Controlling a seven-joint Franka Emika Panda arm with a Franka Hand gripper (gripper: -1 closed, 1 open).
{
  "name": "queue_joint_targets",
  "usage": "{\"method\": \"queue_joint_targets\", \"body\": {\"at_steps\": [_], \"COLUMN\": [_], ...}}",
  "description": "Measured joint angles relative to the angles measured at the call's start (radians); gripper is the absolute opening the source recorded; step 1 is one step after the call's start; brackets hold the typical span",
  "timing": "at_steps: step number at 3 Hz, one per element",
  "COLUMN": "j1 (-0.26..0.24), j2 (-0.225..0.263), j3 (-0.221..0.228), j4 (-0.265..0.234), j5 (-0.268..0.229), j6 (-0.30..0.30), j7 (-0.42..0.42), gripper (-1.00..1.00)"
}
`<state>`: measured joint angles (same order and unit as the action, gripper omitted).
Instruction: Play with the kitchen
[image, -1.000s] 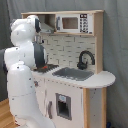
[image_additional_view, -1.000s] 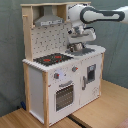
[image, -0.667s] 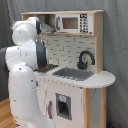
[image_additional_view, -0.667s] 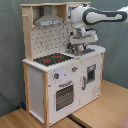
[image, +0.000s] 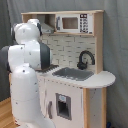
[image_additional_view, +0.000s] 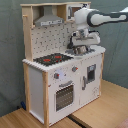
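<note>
In the second exterior view, the tall white and light-wood toy kitchen (image_additional_view: 60, 75) stands on a wooden floor (image_additional_view: 100, 112). Its black-and-red stovetop (image_additional_view: 52, 59) sits left of the grey sink, in front of which the white robot arm's hand (image_additional_view: 80, 49) hangs; whether it is open or closed cannot be told.

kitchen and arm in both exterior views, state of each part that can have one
oven door: closed
sink: empty
stovetop: bare, nothing on it
faucet: upright, spout arched toward the sink
arm: in front of the kitchen
gripper: open or closed, cannot be told
</note>
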<state>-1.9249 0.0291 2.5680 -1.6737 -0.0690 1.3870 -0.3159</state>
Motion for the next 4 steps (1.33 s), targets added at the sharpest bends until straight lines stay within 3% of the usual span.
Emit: {"method": "queue_joint_targets", "body": {"at_steps": [2,4], "j1": [0.0,0.0], "j2": [0.148,0.272], "j3": [0.034,0.045], "j4": [-0.175,-0.295], "j5": [-0.083,-0.165], "j6": [0.103,0.174], "j7": [0.077,0.142], "gripper": [-1.0,-1.0]}}
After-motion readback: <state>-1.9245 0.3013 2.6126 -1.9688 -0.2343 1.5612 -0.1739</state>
